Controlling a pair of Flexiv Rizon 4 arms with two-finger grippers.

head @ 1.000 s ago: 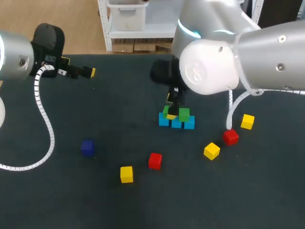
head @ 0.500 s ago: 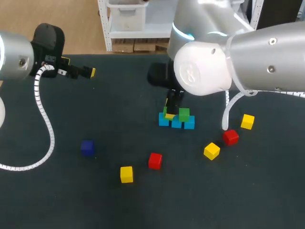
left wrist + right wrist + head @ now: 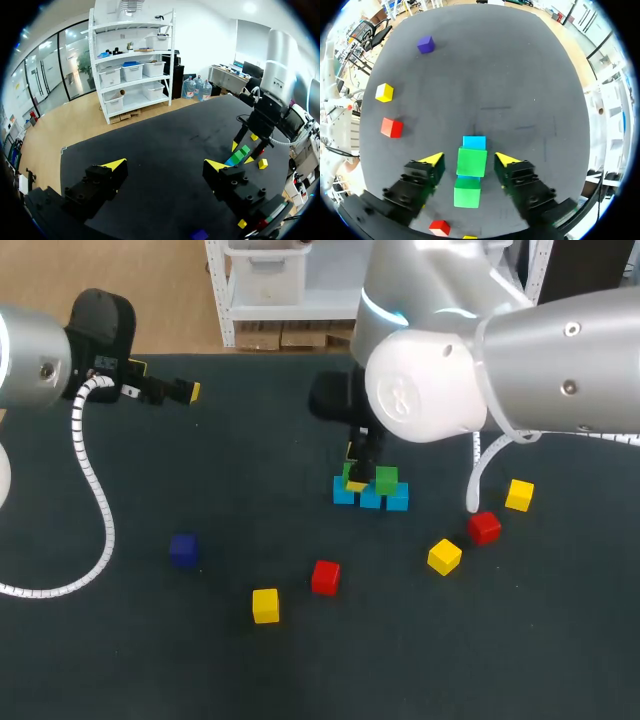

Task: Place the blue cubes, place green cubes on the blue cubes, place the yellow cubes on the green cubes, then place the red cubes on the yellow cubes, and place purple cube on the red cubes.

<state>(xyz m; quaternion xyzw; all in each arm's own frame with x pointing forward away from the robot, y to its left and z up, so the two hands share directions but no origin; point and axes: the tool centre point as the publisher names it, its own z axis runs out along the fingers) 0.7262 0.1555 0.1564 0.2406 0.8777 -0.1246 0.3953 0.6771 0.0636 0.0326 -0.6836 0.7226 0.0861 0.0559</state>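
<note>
The right tool [image 3: 469, 159] is held spread either side of a green cube [image 3: 471, 161] atop the blue cubes [image 3: 371, 500].
The left tool [image 3: 165, 164] is held spread at the tabletop's [image 3: 250, 670] 10 o'clock; the purple cube [image 3: 182, 549] is seen at 8 o'clock.

Tight around the right gripper, open table ahead of the left.

The right gripper [image 3: 469, 160] stands with its fingers apart on either side of a green cube [image 3: 471, 161], a narrow gap at each tip. A second green cube [image 3: 467, 192] sits just behind, towards the wrist, and a blue cube [image 3: 474, 143] just ahead, so the lane between the fingers is filled. Outside both fingers the table [image 3: 520, 75] is bare. A red cube [image 3: 391, 127], yellow cube [image 3: 384, 92] and purple cube [image 3: 425, 44] lie well off to one side. The left gripper [image 3: 165, 165], fingers wide, has bare table between and ahead; the right arm [image 3: 270, 100] and cube stack [image 3: 241, 154] stand well ahead to one side.
</note>
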